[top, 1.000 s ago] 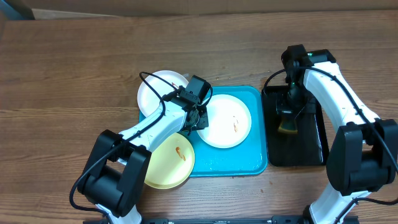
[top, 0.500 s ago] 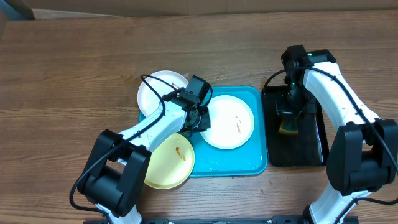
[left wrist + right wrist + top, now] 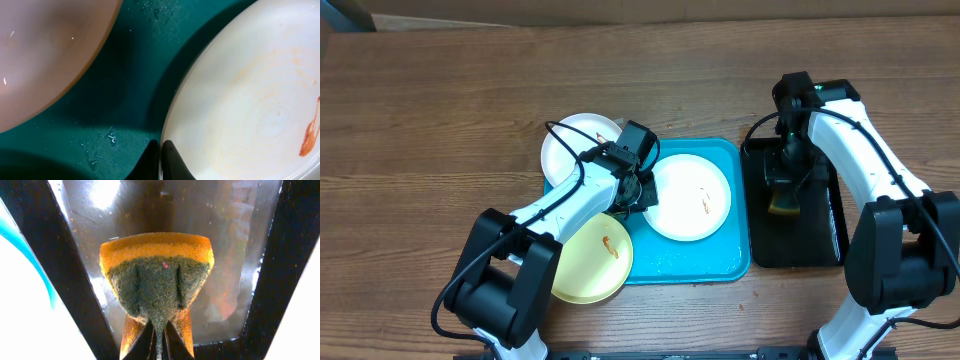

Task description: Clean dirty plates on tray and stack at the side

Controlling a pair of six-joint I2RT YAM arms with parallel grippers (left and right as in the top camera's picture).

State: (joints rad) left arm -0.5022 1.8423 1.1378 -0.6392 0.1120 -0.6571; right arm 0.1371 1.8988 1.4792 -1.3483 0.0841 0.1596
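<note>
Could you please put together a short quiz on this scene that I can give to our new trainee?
1. True or false: the right end effector is shut on the sponge.
2. What colour is the narrow tray beneath the sponge?
3. What is the left end effector pinching?
A. the sponge
B. the rim of the white plate that lies on the turquoise tray
C. the turquoise tray's own rim

Key: 1 true; 2 black; 3 B.
</note>
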